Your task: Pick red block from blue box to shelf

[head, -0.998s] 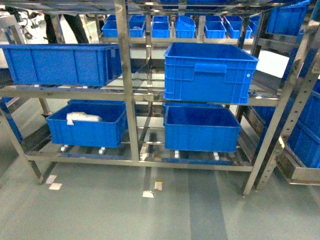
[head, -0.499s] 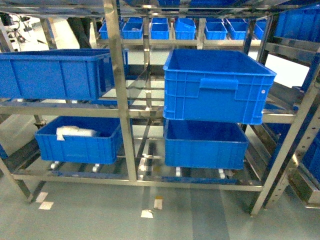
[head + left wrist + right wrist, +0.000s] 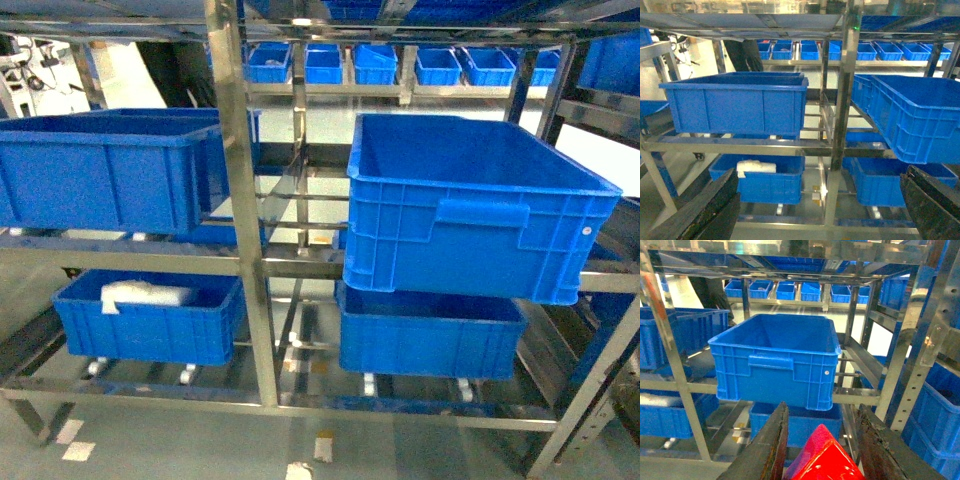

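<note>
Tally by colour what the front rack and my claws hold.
blue crates, front row: 4 (upper left crate, upper right crate, lower left crate, lower right crate)
red block: 1, in the right claw
white bundle: 1, in the lower left crate
Total: 6

Bright blue crates (image 3: pixel 470 215), white bundle (image 3: pixel 145 296)

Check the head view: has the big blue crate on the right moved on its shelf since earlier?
Cannot tell. The big blue crate looks larger, but whether it has moved on the shelf is not clear from that.
</note>
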Robot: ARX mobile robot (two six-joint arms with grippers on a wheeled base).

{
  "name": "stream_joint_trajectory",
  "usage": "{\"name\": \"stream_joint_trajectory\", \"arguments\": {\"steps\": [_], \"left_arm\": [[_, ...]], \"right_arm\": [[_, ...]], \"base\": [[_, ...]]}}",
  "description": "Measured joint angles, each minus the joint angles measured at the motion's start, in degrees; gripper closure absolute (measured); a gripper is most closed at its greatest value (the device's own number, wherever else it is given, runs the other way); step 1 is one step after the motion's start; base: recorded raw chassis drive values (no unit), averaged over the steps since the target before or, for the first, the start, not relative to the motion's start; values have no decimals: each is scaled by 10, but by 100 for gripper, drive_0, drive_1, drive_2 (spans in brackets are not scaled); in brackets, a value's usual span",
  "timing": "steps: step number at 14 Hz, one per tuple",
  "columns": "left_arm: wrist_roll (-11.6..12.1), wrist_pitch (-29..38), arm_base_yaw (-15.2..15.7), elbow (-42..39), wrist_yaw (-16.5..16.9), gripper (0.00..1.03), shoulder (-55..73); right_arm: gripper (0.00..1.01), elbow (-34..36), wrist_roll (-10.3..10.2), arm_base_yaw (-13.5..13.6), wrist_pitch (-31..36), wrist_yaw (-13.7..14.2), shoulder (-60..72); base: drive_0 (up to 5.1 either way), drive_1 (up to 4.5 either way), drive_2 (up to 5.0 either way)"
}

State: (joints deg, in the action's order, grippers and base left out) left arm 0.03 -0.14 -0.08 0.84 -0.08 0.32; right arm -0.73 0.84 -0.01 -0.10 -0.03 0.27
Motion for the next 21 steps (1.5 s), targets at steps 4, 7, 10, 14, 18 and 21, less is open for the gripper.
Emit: {"name": "stream_joint_trajectory", "arguments": {"steps": [4, 7, 10, 14, 18, 21], "left_arm": [[0, -2, 0, 0, 0, 5, 0], [0, 0, 0, 0, 1, 5, 0], [0, -3, 0, 0, 1, 5, 0], [0, -2, 0, 0, 0, 5, 0], [0, -1, 0, 0, 0, 5, 0], [0, -1, 0, 0, 0, 5, 0]], "right_arm": [[66, 0, 0, 0, -2, 0, 0], [66, 0, 0, 0, -1, 0, 0], [66, 0, 0, 0, -3, 0, 0], [66, 0, 0, 0, -3, 0, 0], [66, 0, 0, 0, -1, 0, 0], [66, 0, 0, 0, -1, 0, 0]], "base": [[2, 429, -426], [4, 431, -423], [-1, 426, -428], [1, 107, -106], [0, 0, 0], [0, 0, 0]]}}
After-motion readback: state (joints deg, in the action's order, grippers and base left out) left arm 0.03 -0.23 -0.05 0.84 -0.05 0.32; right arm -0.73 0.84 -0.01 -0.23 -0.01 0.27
